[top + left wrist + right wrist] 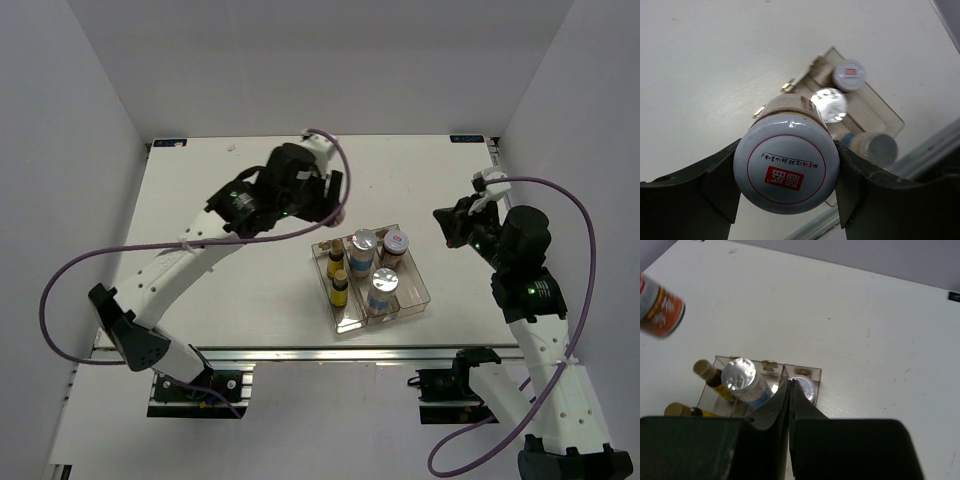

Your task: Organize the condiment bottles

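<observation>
In the tray (412,292) on the surface (420,170): two thin bottles (340,290) in the left slot, two wider bottles (382,290) in the middle, one jar (396,243) at right; behind-left, a second jar (786,172) in the left gripper (787,160).

In the left wrist view the jar (786,170) held in the left tool (787,145) covers part of the tray (879,100) and all but slivers of the yellow bottles (787,86). From above, that tool is partly hidden under its wrist. The right wrist view shows the jar blurred and cut by the left edge. There the closed fingers of the right tool (791,385) half hide a second jar (807,386).
</observation>
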Motion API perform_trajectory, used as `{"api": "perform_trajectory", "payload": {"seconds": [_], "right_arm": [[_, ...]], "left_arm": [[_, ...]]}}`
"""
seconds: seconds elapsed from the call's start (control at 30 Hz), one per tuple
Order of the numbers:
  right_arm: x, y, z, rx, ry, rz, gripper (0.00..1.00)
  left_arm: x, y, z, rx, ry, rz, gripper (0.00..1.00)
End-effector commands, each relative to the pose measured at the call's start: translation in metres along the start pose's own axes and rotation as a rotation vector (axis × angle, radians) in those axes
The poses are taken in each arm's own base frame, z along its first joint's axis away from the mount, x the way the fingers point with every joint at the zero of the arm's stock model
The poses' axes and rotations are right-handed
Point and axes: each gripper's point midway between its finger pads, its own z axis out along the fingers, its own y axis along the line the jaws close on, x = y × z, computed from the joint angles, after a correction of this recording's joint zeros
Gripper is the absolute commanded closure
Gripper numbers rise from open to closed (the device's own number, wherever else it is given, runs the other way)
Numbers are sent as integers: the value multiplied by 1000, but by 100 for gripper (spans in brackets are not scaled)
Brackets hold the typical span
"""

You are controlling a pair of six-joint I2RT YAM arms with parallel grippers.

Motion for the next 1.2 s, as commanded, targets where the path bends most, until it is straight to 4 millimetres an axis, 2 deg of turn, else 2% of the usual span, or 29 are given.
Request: {"api": "perform_trajectory", "payload": {"seconds": [0.0,0.03,0.1,0.13,0.17,0.2,0.3,0.43,0.47,0.53,0.57,0.77,1.17], "right_arm": [[-45,-30,-16,211,-147,27,100],[-47,-34,-17,236,-158,34,99],[-53,-45,-24,310,-197,56,97],[-55,-48,-27,334,-214,63,95],[-63,-59,-37,413,-261,78,93],[-63,-63,-40,439,-276,81,93],[-71,-77,-55,543,-333,98,88],[-71,-85,-60,595,-349,115,86],[-72,-87,-62,608,-357,118,86],[-74,-88,-66,624,-369,119,86],[-75,-90,-68,633,-375,122,86],[-73,-90,-68,634,-376,116,86],[-70,-85,-64,603,-371,110,86]], "left_arm": [[-25,-59,-12,95,-69,55,100],[-20,-85,-14,136,-63,90,100],[-26,-111,-11,155,-77,124,100],[-22,-130,-13,187,-75,153,100],[-17,-140,-5,192,-62,169,100],[-25,-150,-9,210,-83,169,100],[-20,-174,-1,261,-87,194,100],[-12,-205,12,353,-77,212,100],[-4,-212,23,364,-57,227,100],[-2,-219,29,375,-50,237,100],[6,-222,41,374,-28,245,100],[25,-233,76,367,12,277,100],[74,-222,116,310,124,330,100]]}}
